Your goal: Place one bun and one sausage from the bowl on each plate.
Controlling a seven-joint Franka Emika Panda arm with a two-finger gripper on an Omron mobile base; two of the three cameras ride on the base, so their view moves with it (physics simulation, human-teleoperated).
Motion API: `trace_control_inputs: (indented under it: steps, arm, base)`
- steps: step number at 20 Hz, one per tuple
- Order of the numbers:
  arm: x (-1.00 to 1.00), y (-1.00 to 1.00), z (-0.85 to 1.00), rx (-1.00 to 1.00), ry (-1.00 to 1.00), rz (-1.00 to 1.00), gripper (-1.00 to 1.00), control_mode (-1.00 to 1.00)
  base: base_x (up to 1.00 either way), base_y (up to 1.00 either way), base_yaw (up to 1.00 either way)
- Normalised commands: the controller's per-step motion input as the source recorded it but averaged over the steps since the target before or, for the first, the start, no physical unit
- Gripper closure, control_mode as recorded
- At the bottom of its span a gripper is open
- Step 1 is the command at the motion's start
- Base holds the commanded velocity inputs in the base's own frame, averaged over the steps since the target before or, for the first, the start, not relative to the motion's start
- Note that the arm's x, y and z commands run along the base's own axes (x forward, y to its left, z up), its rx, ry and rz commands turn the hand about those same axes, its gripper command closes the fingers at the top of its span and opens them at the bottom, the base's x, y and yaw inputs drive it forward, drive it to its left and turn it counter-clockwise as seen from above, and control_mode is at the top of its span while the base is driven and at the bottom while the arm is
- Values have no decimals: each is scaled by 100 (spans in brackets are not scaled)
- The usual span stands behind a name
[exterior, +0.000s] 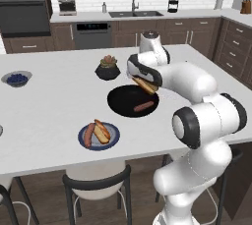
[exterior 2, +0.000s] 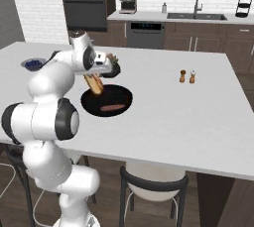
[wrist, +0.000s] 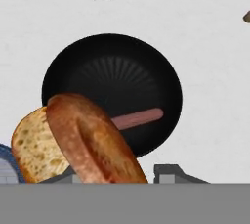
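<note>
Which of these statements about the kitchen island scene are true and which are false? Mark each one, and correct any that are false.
1. The gripper holds a bun above the black bowl. True.
2. The black bowl is empty. False: one sausage lies in it.
3. The blue-rimmed plate already carries a bun and a sausage. True.
4. The salt and pepper shakers stand inside the black bowl. False: they stand on the counter, well apart from it.
5. The succulent pot sits on the blue-rimmed plate. False: it sits on the counter beyond the black bowl.
</note>
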Motion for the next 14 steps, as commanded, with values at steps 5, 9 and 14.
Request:
trace_control_inputs:
  steps: [5, 9, 14]
  arm:
    - [-92, 0, 74, 18, 32, -17, 100, -100]
    - [-50, 0, 15, 7, 12, -9, 100, 100]
    - [0, 0, 0, 0, 0, 0, 100, 100]
  base:
    - [0, 0, 0]
    - [-50, 16, -9]
    - [-74, 100, -17]
